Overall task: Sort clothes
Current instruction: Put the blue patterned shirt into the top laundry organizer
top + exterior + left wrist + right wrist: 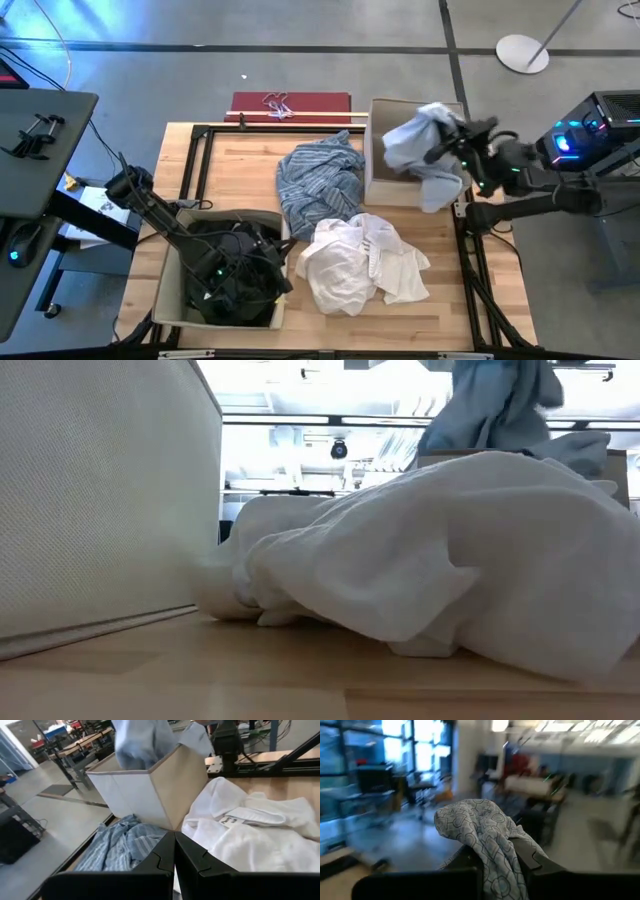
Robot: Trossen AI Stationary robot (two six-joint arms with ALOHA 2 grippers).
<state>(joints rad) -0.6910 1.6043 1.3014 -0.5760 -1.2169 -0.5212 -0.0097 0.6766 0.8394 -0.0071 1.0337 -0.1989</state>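
Observation:
My right gripper [443, 150] is shut on a pale blue-white patterned garment [420, 145], held over the beige fabric box [378, 185] at the table's far right. The low view shows this garment [500, 400] hanging high up. A blue striped shirt [320, 180] lies heaped on the table's middle, and a white garment [360, 262] lies crumpled near the front edge. My left gripper [174, 857] is shut and holds nothing. It hovers at the right rim of the near left box [165, 300], above the dark clothes [235, 275] that fill it. My right gripper pinches a bunched fold of the patterned garment [487, 832] between its two fingers. The fingers [535, 857] lie about level and come from the table's right side. The cloth drapes slack over and below them, above the far right box. Whether it touches the box, I cannot tell.
A dark red flat case [290, 103] with a hanger on it lies at the table's far edge. A black frame [195, 135] borders the tabletop. Bare wood shows at the far left [235, 170]. In the low view the left box's wall [100, 490] stands close by.

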